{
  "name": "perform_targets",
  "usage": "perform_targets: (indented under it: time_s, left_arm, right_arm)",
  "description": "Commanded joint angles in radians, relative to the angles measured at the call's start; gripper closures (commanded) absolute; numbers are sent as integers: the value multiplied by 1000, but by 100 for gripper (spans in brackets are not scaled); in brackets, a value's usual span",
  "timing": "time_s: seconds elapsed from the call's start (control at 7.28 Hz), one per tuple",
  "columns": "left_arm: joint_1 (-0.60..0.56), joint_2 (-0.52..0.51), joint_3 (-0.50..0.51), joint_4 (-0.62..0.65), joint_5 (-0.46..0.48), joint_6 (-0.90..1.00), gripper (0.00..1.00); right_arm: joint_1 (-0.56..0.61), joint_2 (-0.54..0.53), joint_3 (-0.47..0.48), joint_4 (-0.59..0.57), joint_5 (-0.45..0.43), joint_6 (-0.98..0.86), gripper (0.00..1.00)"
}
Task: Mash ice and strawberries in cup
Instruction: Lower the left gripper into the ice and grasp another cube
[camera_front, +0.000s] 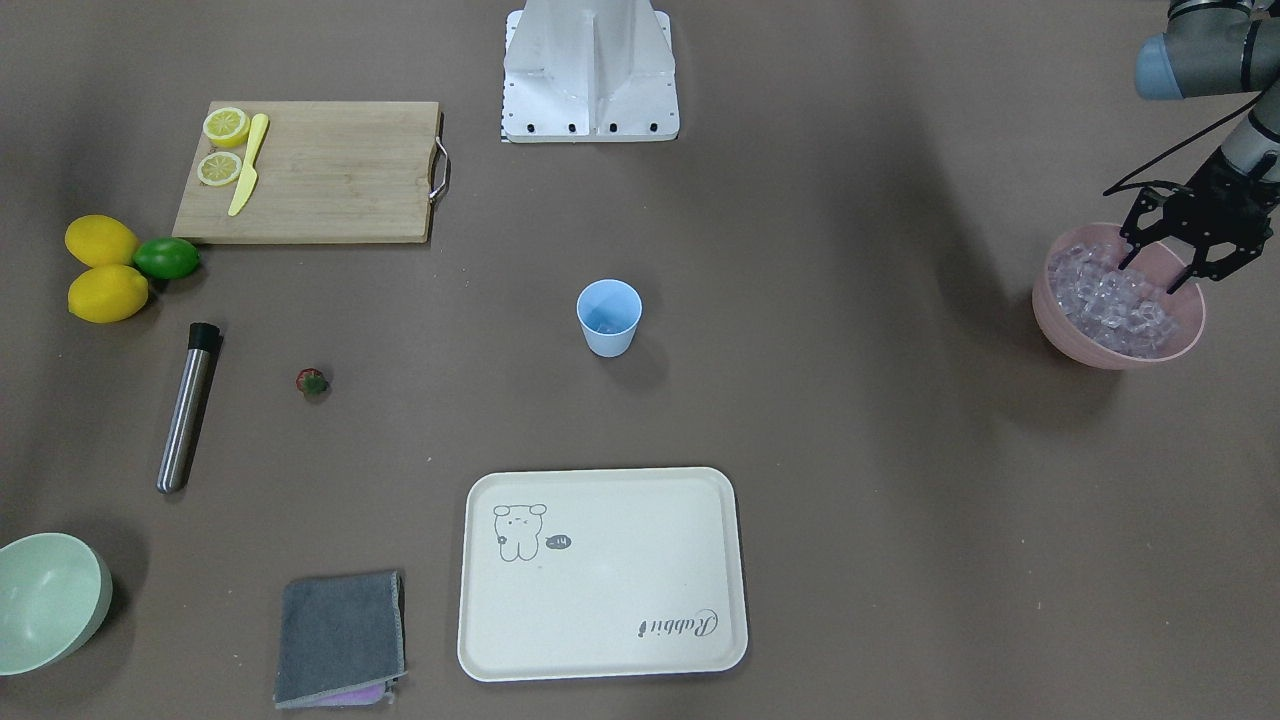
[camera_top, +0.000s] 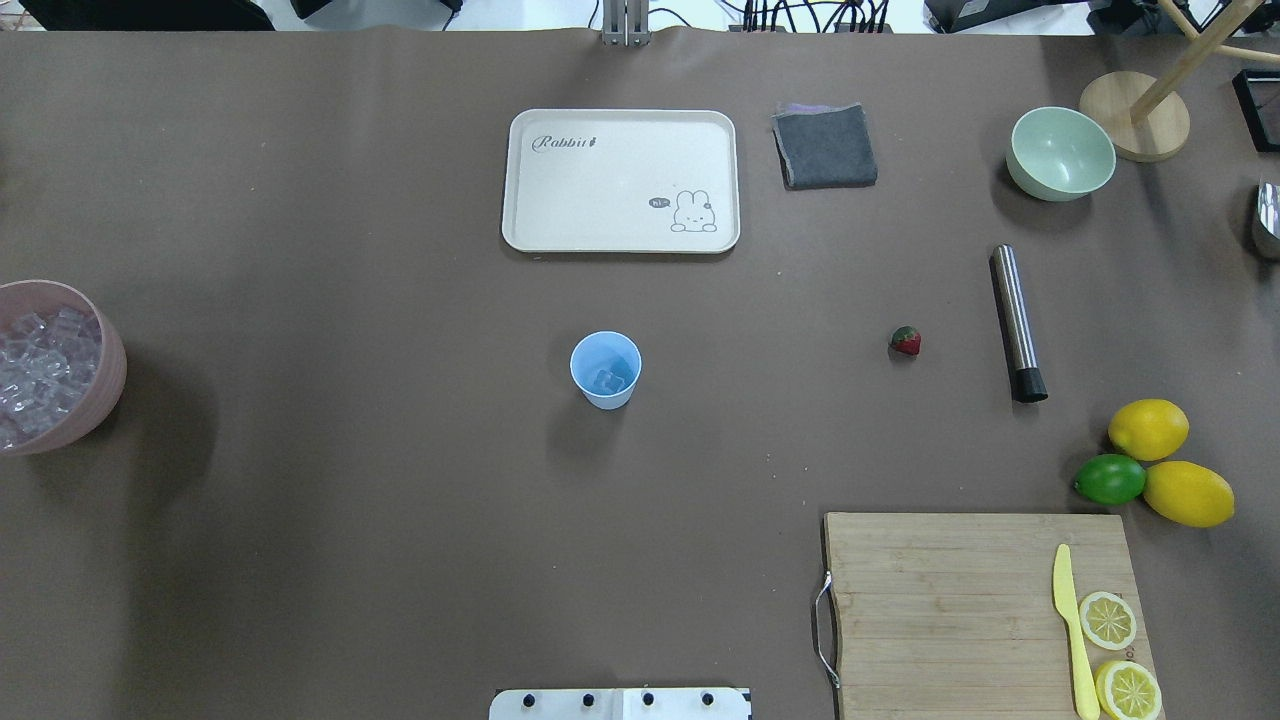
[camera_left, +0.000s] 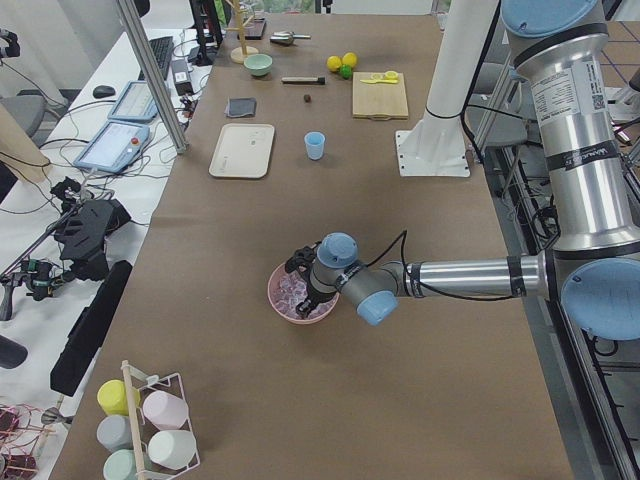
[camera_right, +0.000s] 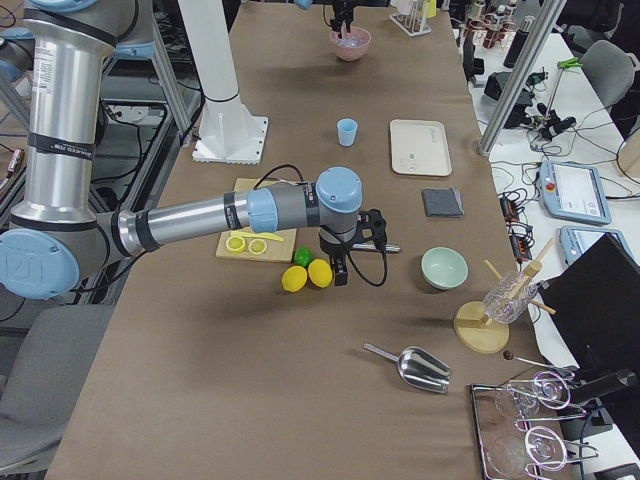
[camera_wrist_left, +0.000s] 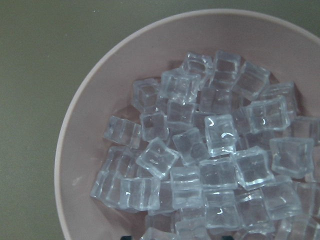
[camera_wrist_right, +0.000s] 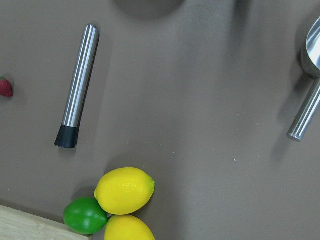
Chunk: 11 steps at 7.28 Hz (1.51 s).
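Clear, glassy ice (camera_front: 1115, 300) is heaped in a pink bowl (camera_front: 1068, 345) at the worktop's (camera_front: 850, 450) left edge. The light blue cup (camera_front: 608, 316) stands upright at mid-worktop, a few cubes in its bottom. The small red strawberry (camera_front: 312, 381) lies alone to its right.

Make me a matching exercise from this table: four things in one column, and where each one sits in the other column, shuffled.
Things:
1. cup
2. strawberry
3. knife
4. left gripper

Places:
a. on the cutting board
b. open over the pink bowl
c. lying near the metal rod
d. upright mid-table, with ice inside

Pairs: 1-d, 2-c, 3-a, 4-b
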Motion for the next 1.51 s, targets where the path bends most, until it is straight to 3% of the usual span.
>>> perform_targets:
  time_s: [0.0,0.27,0.55,0.69,0.82,1.1,1.37]
  left_arm:
    - [11,0,1,0,1,0,34]
    - [16,0,4,0,7,0,41]
    - [21,0,4,-2,9,0,62]
    - [21,0,6,-2,9,0,73]
    - [21,-2,6,0,10,0,100]
    - [18,-5,0,4,-2,3,100]
    - [-33,-6,-20,13,-115,7,100]
  right_arm:
    - [0,0,0,0,0,0,0]
    - [2,-2,0,0,2,0,0]
    - [2,-5,2,0,2,0,0]
    - [2,-17,9,0,2,-1,0]
    - [3,-34,23,0,2,-2,0]
    - [2,-34,25,0,2,-2,0]
    - [2,-32,25,0,2,-2,0]
